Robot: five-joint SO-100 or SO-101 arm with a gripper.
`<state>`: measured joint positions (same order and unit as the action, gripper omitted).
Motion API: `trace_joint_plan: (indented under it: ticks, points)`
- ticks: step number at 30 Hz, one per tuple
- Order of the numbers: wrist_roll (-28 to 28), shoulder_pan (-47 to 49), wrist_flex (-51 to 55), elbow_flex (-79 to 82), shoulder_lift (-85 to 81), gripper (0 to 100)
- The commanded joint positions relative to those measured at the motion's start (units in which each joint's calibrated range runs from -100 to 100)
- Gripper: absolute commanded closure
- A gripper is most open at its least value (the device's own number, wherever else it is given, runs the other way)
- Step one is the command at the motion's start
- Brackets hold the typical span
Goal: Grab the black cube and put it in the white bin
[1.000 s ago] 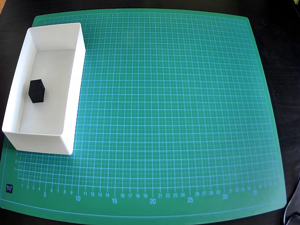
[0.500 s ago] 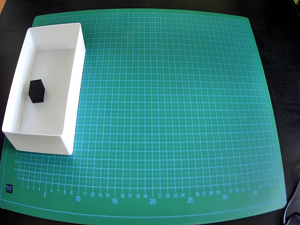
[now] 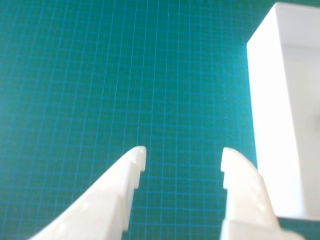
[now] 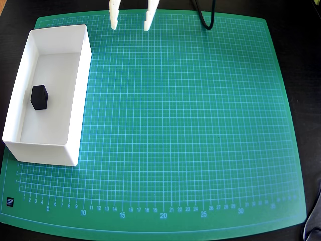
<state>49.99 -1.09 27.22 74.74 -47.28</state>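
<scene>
I am holding my white two-fingered tool spread wide apart and gripping nothing; in the overhead view its two pale fingertips are poking in over the far edge of the green gridded cutting mat, which is lying on the dark bench. In the wrist view my tool is hanging over bare green grid, with nothing between the fingers. The small matte black cube is sitting on the flat bottom of the long rectangular white plastic bin, roughly midway along its length and nearer the wall on the mat's left edge. The bin is resting along the mat's left side, reaching up toward the far left corner. In the wrist view the bin is filling the right side, just beside my right-hand finger as seen there; a faint grey smudge at the frame's right edge may be the cube, but it is too blurred to tell. A black cable is looping over the mat's far edge.
</scene>
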Motion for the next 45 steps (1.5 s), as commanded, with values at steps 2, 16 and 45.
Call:
trace_joint_plan:
  ticks: [2,16,45]
  points:
    - [-0.1,0.3,-5.8,6.0,-4.5,80]
    - [-0.2,0.4,-16.5,21.6,-16.7,80]
    - [-0.2,4.2,-12.7,25.1,-33.0,80]
